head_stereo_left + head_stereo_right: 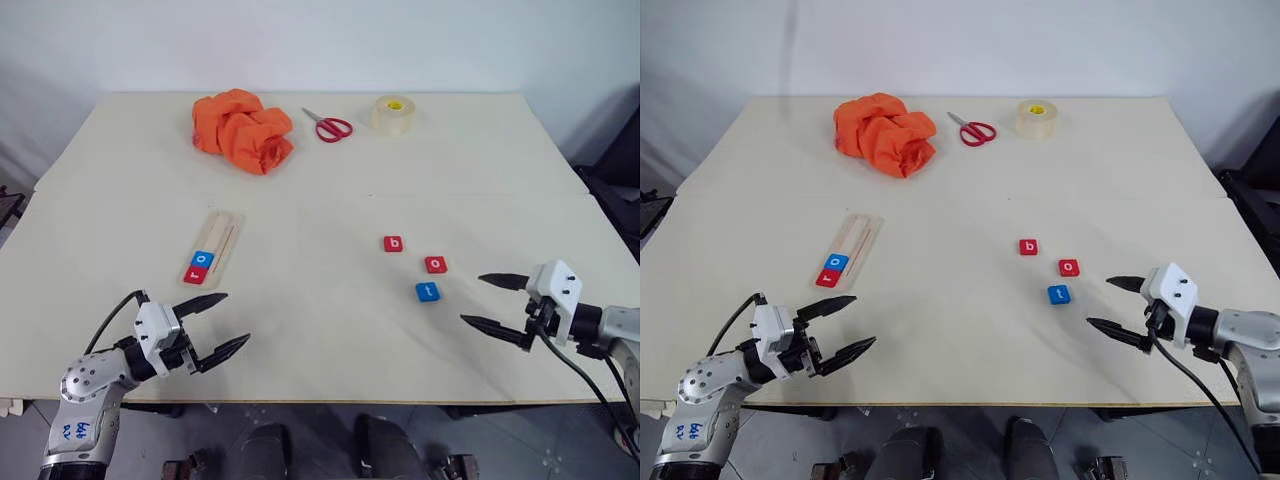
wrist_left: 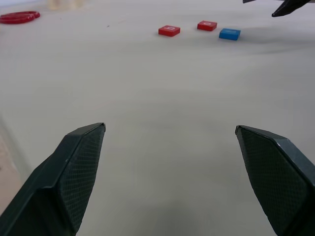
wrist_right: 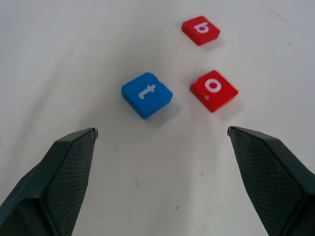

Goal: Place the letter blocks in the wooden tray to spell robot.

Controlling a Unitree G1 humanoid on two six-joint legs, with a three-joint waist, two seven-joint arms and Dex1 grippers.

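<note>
The wooden tray lies left of the table's middle, with a red r block and a blue o block at its near end. Right of centre, loose on the table, lie a red b block, a red o block and a blue t block. My left gripper hovers open and empty near the front edge, below the tray. At the right, my right gripper is open and empty, just right of the blue t block and the red o block.
An orange cloth, red scissors and a roll of clear tape lie along the far side of the table. The table's front edge runs just beneath both grippers.
</note>
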